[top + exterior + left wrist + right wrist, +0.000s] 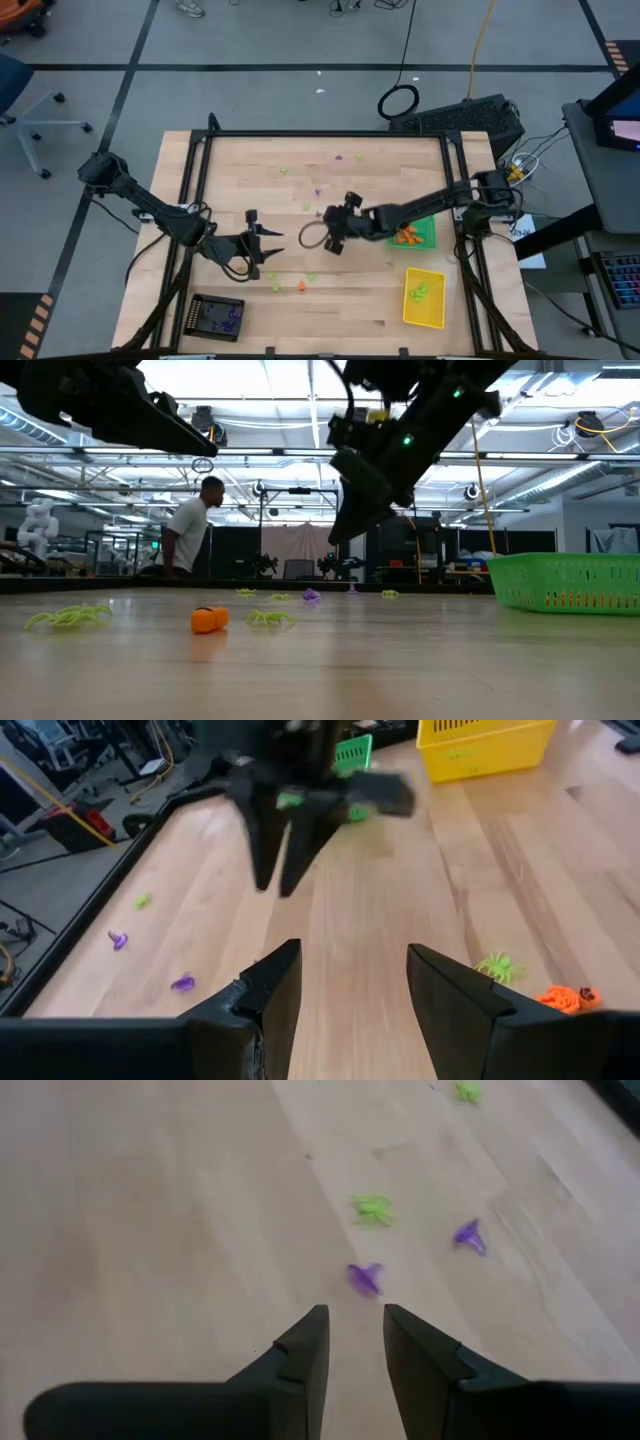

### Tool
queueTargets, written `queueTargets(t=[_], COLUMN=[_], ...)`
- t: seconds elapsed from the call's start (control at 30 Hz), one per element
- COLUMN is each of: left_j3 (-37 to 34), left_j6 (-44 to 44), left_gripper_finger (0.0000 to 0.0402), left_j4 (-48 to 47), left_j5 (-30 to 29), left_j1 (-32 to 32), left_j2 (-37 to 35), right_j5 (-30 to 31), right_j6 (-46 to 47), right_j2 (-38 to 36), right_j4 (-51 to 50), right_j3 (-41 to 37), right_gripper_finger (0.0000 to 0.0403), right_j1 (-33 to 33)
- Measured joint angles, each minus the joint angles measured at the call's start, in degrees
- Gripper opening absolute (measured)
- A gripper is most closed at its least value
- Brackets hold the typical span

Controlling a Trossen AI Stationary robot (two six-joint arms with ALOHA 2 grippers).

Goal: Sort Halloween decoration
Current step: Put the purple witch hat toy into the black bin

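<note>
While the right gripper (355, 1342) hung over the desk (330, 300), its 2 dark fingers (300, 1350) stood a little way apart with nothing between them. A tiny purple trinket (364, 1277) lay just ahead of the tips. I think the fingers could push it away or miss it, because it was so small, flat and slippery plastic on smooth pale wood. A spiky green trinket (372, 1207) nearby could get knocked too.

Farther off, the left gripper (345, 985) waited higher up, its fingers wide and empty, near a green spider (496, 966) and a round orange pumpkin (565, 998). The 2 arms were near each other and might bump.

Other little trinkets lay scattered on the desk. Some had been put in the green tray (428, 232), yellow tray (424, 312) and black tray (200, 322), which had holey walls.
</note>
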Motion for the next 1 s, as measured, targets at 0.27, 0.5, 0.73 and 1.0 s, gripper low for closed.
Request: queueTargets(t=[0.27, 0.5, 0.73, 1.0], left_j3=[-0.09, -0.09, -0.09, -0.09], left_j6=[-1.43, -1.55, -1.53, -1.55], left_gripper_finger=[0.0180, 0.0180, 0.0180, 0.0180], left_j4=[-0.09, 0.08, 0.08, 0.09], left_j5=[0.00, 1.81, 1.81, 1.84], left_j1=[0.00, -0.11, -0.11, -0.11], left_j2=[-0.10, -0.09, -0.07, -0.05], right_j5=[-13.80, -14.93, -16.48, -19.69], right_j6=[-7.12, -16.62, -22.31, -22.58], right_j2=[3.62, 4.96, 4.94, 6.09], right_j4=[4.76, 6.31, 7.93, 10.10], right_j3=[0.02, 0.02, 0.02, 0.00], right_gripper_finger=[0.0097, 0.0138, 0.0155, 0.0155], right_j1=[-6.62, -8.96, -10.48, -11.90])
